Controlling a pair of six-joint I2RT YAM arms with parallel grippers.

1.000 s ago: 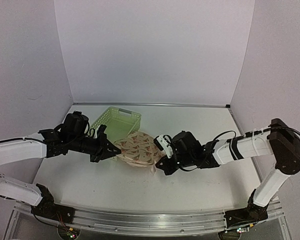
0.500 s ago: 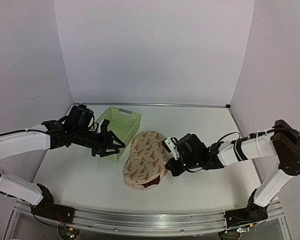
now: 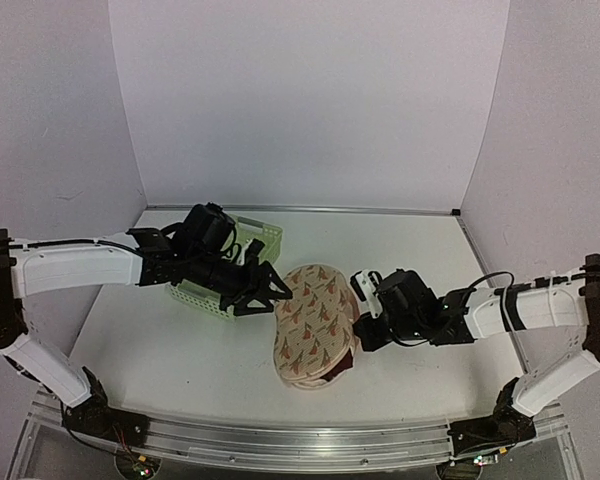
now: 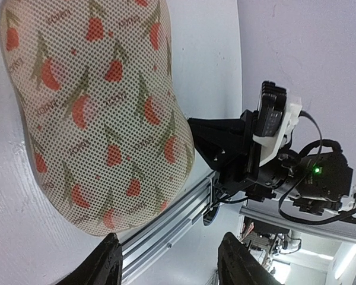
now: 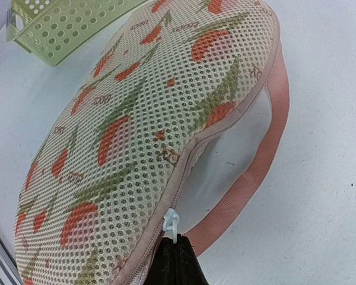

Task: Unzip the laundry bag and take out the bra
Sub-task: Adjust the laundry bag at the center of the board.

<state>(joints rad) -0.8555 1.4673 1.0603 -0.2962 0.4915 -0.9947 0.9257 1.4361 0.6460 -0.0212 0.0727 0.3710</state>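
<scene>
Laundry bag (image 3: 315,318): domed, peanut-shaped mesh, pink edging; contents hidden.
Left gripper (image 4: 169,237): spread, empty.
Right gripper (image 5: 177,249): pinching white zipper pull (image 5: 171,221).

WHITE TABLE, TWO ITEMS: A cream mesh laundry bag (image 3: 315,320) printed with orange-red and green motifs lies flat on a white table (image 3: 430,260), its long axis running roughly front to back. A light green lattice basket (image 3: 263,236) sits on the same surface to the left of the laundry bag and farther back, near it. A pale pink loop (image 5: 267,130) from the bag's rim rests on the tabletop beside the bag, and a metal rail (image 3: 280,440) runs along the table's edge in front of the bag
</scene>
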